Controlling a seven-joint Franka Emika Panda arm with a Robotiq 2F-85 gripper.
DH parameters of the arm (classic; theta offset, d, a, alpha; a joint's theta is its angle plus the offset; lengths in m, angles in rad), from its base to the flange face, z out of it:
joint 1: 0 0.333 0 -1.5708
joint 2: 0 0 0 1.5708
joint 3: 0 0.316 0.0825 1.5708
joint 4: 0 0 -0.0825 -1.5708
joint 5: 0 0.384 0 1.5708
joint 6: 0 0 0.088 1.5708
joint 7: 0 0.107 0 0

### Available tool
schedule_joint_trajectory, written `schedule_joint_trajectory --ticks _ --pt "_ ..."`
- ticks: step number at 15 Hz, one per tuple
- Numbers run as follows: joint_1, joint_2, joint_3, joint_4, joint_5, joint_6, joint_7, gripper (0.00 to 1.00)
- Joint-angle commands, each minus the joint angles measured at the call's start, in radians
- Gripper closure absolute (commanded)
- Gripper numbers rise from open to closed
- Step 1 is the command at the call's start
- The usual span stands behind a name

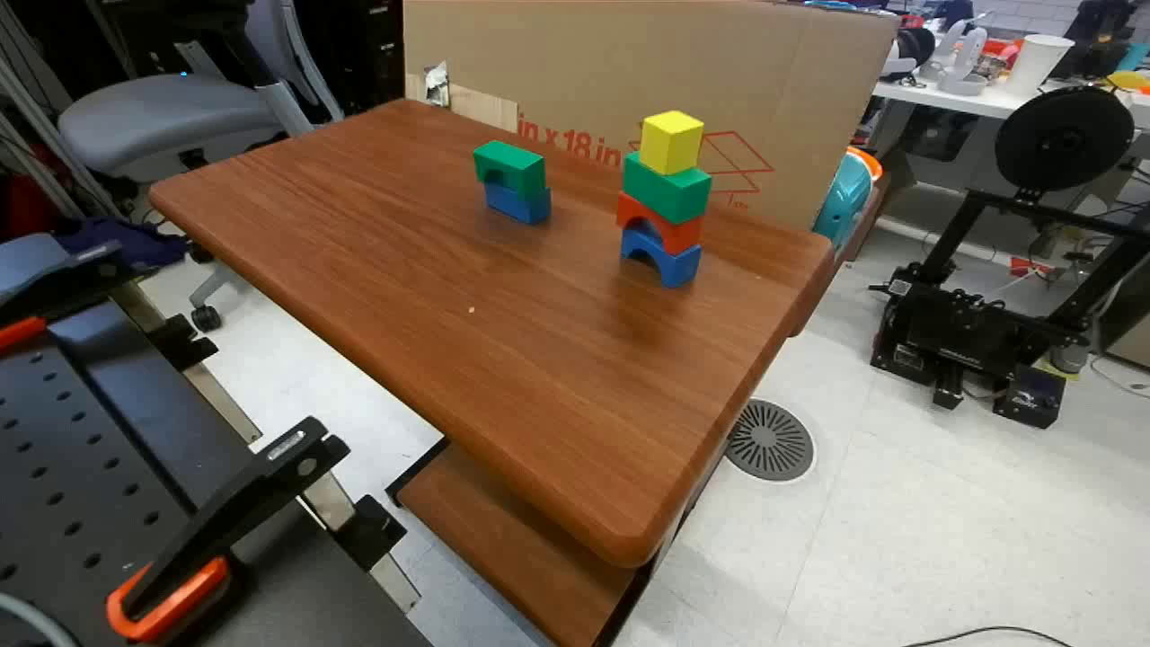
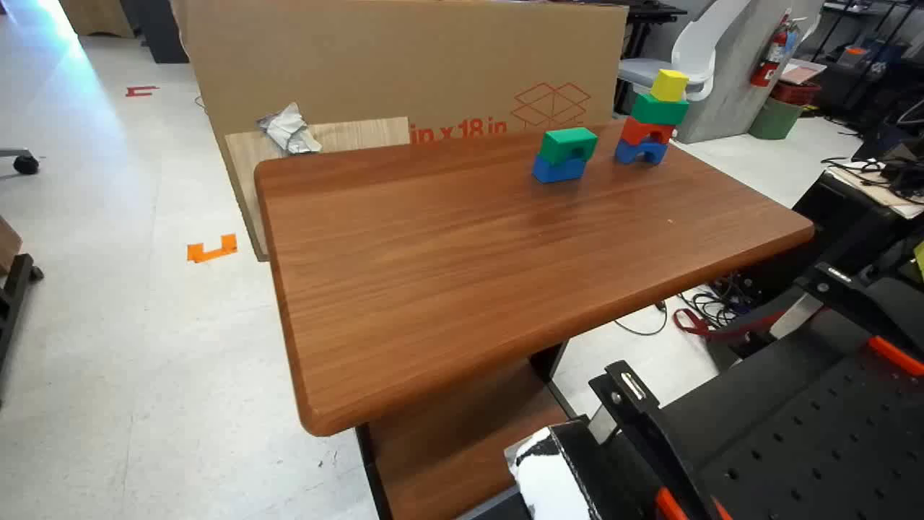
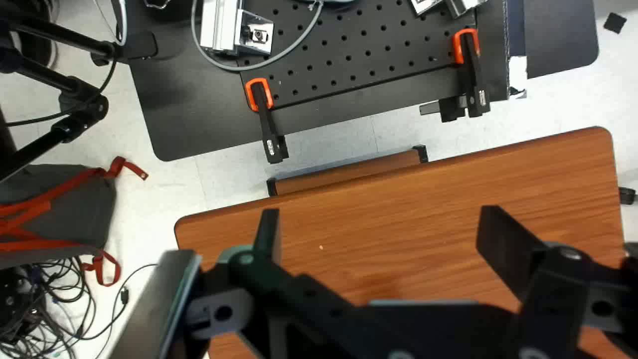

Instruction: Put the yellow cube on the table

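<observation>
The yellow cube (image 1: 671, 142) sits on top of a stack of blocks; it also tops the stack in an exterior view (image 2: 669, 85). Directly under it is a green block (image 1: 667, 187), then a red arch (image 1: 659, 222), then a blue arch (image 1: 660, 256) on the brown wooden table (image 1: 404, 243). The table shows in an exterior view (image 2: 404, 267) and below the gripper in the wrist view (image 3: 398, 219). My gripper (image 3: 381, 212) is open, with nothing between its fingers, high above the table. It is outside both exterior views. The cube is not visible in the wrist view.
A shorter stack, a green arch block (image 1: 509, 164) on a blue block (image 1: 518, 204), stands beside the tall stack. A big cardboard box (image 2: 404, 65) stands along the table's back edge. A black perforated bench (image 3: 349, 55) with clamps lies off the near edge.
</observation>
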Motion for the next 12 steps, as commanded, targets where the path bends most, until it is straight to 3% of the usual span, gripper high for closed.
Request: schedule_joint_trajectory --ticks 1,12 --pt "0.004 0.000 -0.004 0.002 -0.001 -0.001 0.001 0.00" --pt "0.000 0.029 -0.006 0.022 0.004 -0.006 0.011 0.00"
